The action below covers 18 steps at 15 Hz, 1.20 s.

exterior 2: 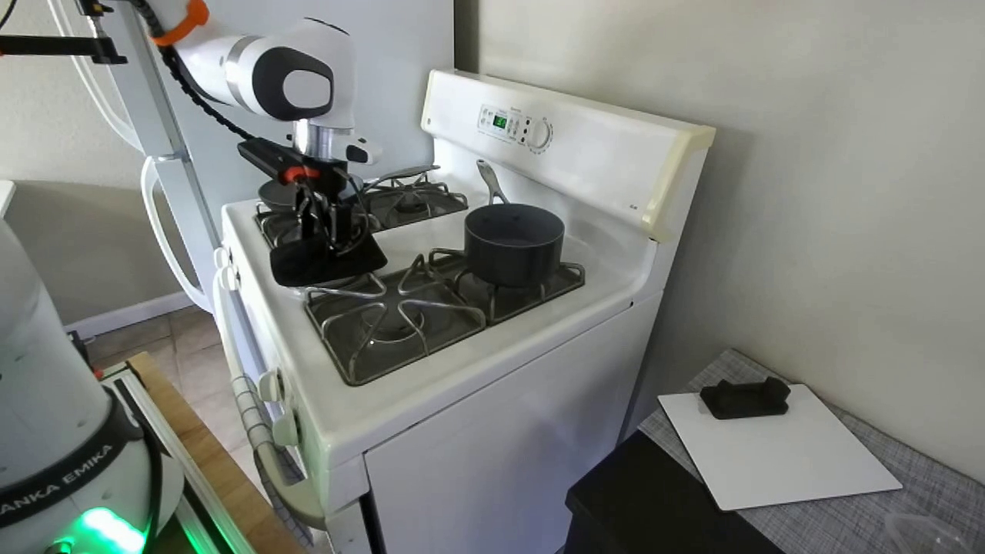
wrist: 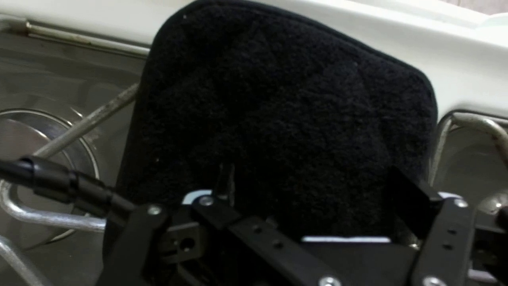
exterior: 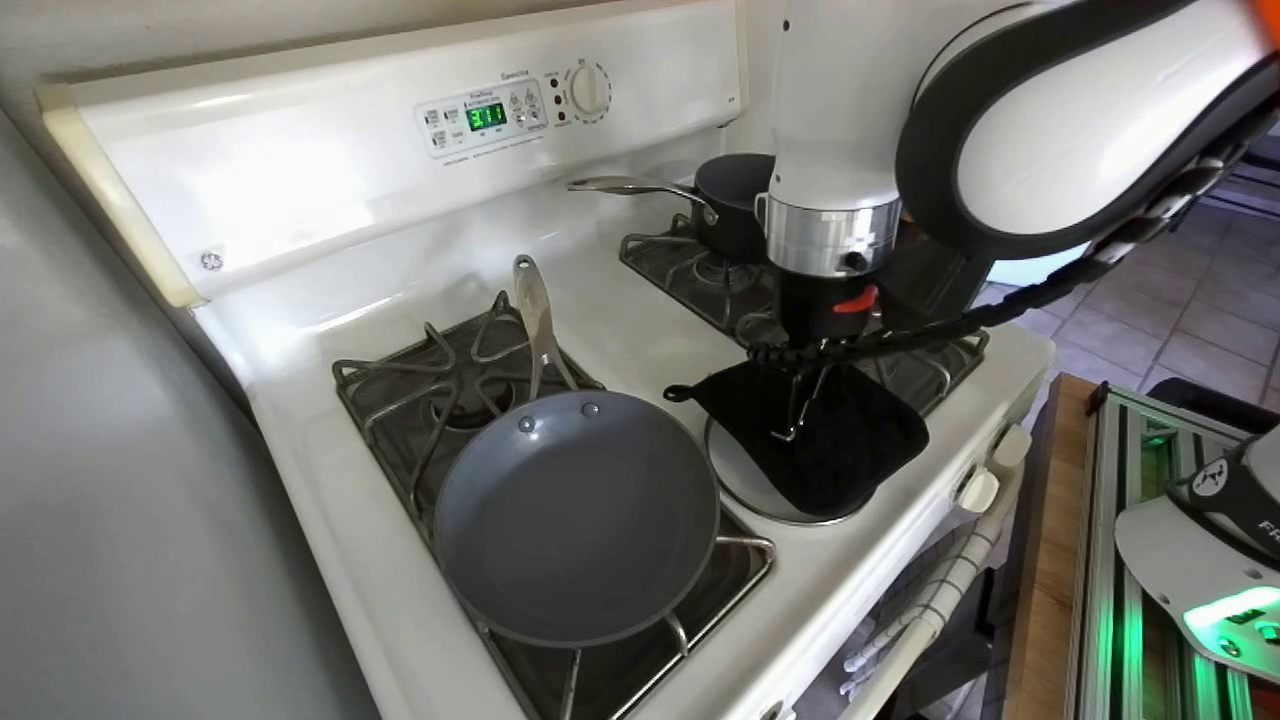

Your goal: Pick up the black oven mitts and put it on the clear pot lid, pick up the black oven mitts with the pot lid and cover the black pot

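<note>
The black oven mitt [exterior: 860,450] lies flat over the clear pot lid [exterior: 745,475] at the stove's front middle. Only the left part of the lid's glass and rim shows; its handle is hidden under the cloth. The mitt also shows in an exterior view [exterior 2: 319,263] and fills most of the wrist view [wrist: 278,111]. My gripper [wrist: 317,186] points down over the mitt with its fingers spread apart on either side of black cloth. I cannot tell whether the fingertips touch it. The black pot [exterior 2: 514,246] stands uncovered on a back burner, its silver handle toward the control panel.
A wide grey frying pan [exterior: 580,520] sits beside the lid on a burner. Burner grates [exterior 2: 392,319] flank the lid. The raised control panel [exterior: 400,130] closes off the stove's back. A white board [exterior 2: 785,454] with a black object lies on a side table.
</note>
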{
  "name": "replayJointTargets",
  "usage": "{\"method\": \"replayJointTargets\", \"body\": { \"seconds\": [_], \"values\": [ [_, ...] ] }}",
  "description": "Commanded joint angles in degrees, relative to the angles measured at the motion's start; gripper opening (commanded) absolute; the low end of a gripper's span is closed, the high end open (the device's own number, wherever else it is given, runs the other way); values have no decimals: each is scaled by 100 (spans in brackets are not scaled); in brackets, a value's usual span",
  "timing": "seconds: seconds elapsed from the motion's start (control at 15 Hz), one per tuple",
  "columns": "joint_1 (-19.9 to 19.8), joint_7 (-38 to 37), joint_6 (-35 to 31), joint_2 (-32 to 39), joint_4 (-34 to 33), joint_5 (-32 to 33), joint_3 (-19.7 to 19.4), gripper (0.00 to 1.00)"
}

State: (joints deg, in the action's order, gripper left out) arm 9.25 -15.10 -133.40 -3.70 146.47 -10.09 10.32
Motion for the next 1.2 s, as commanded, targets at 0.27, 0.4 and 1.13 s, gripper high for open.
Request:
{"method": "replayJointTargets", "body": {
  "seconds": [0.27, 0.4, 1.13],
  "values": [
    [26, 53, 17, 335, -236, -245, -16, 43],
    [26, 29, -22, 364, -273, -276, -15, 26],
    [-31, 126, 17, 595, -576, -330, -83, 5]
  ]
}}
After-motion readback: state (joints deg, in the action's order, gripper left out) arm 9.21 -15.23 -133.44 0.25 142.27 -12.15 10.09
